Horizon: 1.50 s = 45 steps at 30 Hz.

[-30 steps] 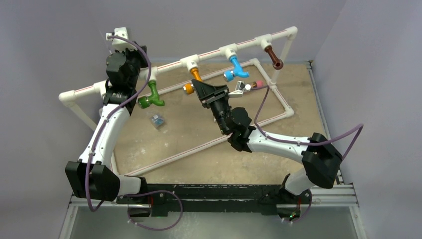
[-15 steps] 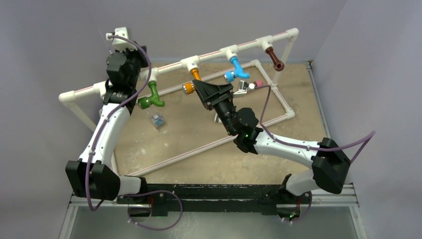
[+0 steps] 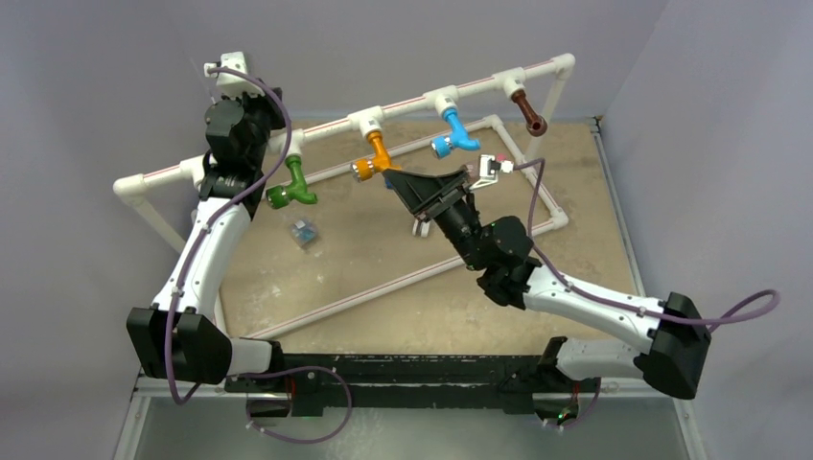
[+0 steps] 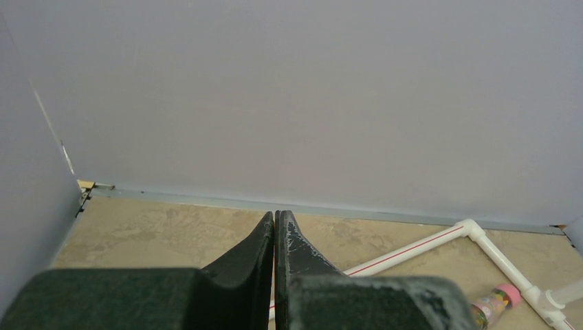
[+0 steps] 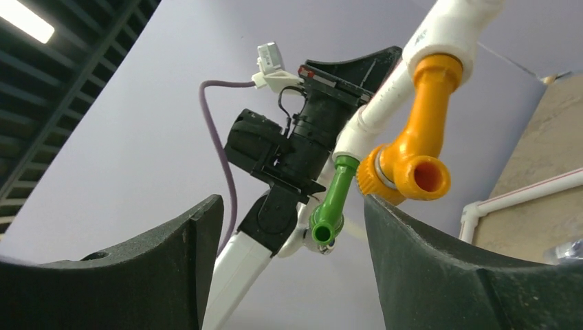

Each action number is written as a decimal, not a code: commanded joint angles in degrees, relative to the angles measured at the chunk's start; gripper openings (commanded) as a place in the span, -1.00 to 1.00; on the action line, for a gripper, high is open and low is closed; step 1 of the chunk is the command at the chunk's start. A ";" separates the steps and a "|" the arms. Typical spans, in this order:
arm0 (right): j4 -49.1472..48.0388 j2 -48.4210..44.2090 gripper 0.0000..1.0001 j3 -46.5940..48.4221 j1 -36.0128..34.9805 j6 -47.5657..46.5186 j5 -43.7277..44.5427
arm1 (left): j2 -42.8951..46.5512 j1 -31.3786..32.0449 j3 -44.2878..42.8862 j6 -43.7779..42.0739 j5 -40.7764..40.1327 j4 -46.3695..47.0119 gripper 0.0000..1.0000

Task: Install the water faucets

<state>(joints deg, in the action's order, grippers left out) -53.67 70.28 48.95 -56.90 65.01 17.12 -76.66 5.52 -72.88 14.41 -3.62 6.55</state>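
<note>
Four water faucets hang from the tees of the raised white pipe (image 3: pixel 407 103): green (image 3: pixel 290 187), orange (image 3: pixel 372 158), blue (image 3: pixel 452 134) and brown (image 3: pixel 528 110). My right gripper (image 3: pixel 401 182) sits just right of the orange faucet, open and empty. In the right wrist view the orange faucet (image 5: pixel 412 158) hangs just above my right finger, the green one (image 5: pixel 330 206) lies farther off, and the right gripper (image 5: pixel 292 203) has its jaws wide apart. My left gripper (image 4: pixel 275 214) is shut on nothing, held high by the pipe's left end (image 3: pixel 271 132).
A white pipe frame (image 3: pixel 551 206) lies on the tan board. A small clear object (image 3: pixel 304 231) rests on the board below the green faucet. A clear cylinder with a pink end (image 4: pixel 496 300) lies beside the floor pipe. Grey walls close in behind and at the sides.
My right gripper opened, let go of the orange faucet and drew back to the right, with its elbow swinging right. The orange faucet stays on its tee. The left arm has not moved.
</note>
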 commanded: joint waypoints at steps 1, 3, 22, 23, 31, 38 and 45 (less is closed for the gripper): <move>5.38 -4.98 0.52 0.58 0.48 -11.93 -2.16 | -4.32 -0.07 4.85 0.35 0.27 -13.73 -1.00; 9.78 -6.44 0.52 2.77 0.54 -17.53 -2.58 | -4.38 -0.07 4.85 0.42 0.38 -13.75 -1.00; 43.78 -7.98 0.48 19.48 -0.99 -101.85 -16.97 | -4.69 -0.06 4.77 0.53 0.67 -13.83 -1.00; 44.67 -7.77 0.48 19.36 -2.24 -106.70 -15.93 | -4.71 -0.07 4.77 0.53 0.70 -13.82 -1.00; 36.43 -4.50 0.50 13.78 -9.62 -138.27 3.14 | -4.80 -0.07 4.77 0.41 0.71 -13.76 -1.00; 24.28 0.46 0.47 11.65 -10.30 -150.94 10.69 | -4.92 -0.07 4.68 0.35 0.68 -13.88 -1.00; 12.66 7.50 0.43 11.39 -10.32 -156.22 13.29 | -4.90 -0.07 4.56 0.44 0.80 -13.93 -1.00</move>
<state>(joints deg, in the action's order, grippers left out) -29.69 75.05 59.68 -66.85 -84.44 26.72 -76.93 5.52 -72.93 14.41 -3.60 6.57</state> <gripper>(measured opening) 0.720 0.002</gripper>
